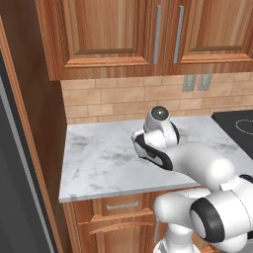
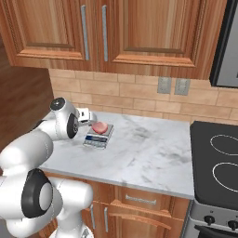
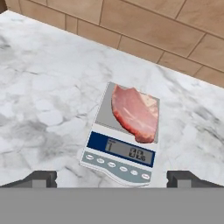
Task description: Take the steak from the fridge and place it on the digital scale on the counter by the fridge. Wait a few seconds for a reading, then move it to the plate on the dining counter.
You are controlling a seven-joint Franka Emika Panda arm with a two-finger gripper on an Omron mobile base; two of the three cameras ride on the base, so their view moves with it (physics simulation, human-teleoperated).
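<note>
I see the steak (image 3: 135, 113) lying flat on the weighing platform of the digital scale (image 3: 120, 151), which sits on the marble counter (image 3: 43, 100) near the tan brick backsplash (image 3: 144, 30). In my hand view the scale is at centre, the steak toward 1 o'clock on it. Below the platform a dark blue panel frames a grey screen with dark digits, only partly readable, and under it runs a row of small oval buttons with no legible labels. My pincer (image 3: 112, 178) is wide open and holds nothing, its 2 dark fingertips (image 3: 41, 178) apart at 6 o'clock, clear of the scale. In the right base view the steak (image 2: 99, 127) rests on the scale (image 2: 98, 136), with the stovetop (image 2: 218, 162) at 3 o'clock.
</note>
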